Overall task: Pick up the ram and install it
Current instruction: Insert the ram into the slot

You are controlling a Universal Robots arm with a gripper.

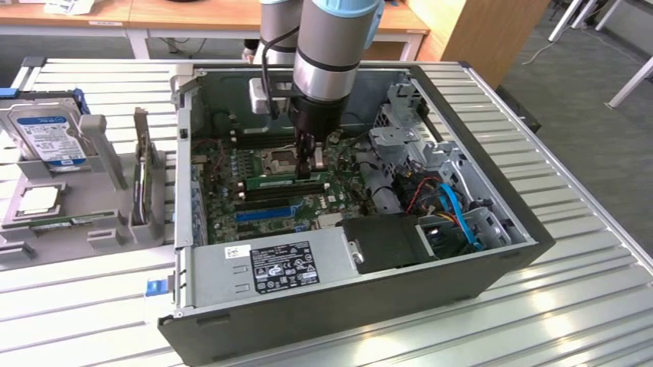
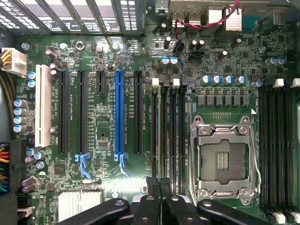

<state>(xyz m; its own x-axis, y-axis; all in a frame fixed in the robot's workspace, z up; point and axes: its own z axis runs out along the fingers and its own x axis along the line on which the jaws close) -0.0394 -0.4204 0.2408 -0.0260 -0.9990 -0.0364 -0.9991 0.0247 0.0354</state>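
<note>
My pincer [image 1: 312,170] hangs deep inside the open computer case [image 1: 507,200], straight down over the motherboard [image 1: 226,200]. My two fingers [image 2: 151,186] are drawn almost together, with only a thin gap between them. In that gap runs the top edge of the ram [image 2: 161,131], so I am clamped on it, one pad on each of its flat faces.

From the exterior view the ram [image 1: 277,182] is a green stick standing upright on its long edge, directly under me, and I grip it near one end. Most of its length reaches out past my fingers. It lies in line with the bank of long black memory slots [image 2: 172,131], with empty slots close on both sides of it. I cannot tell whether it is pressed fully down.

Just beside the ram, on one side of my fingers, is the open metal CPU socket [image 2: 224,159]. On my other side, a little farther off, are the blue expansion slot [image 2: 119,112] and, beyond it, the white slot [image 2: 43,105]. The grey power supply [image 1: 275,264] with its label fills the case edge well apart from me.
</note>
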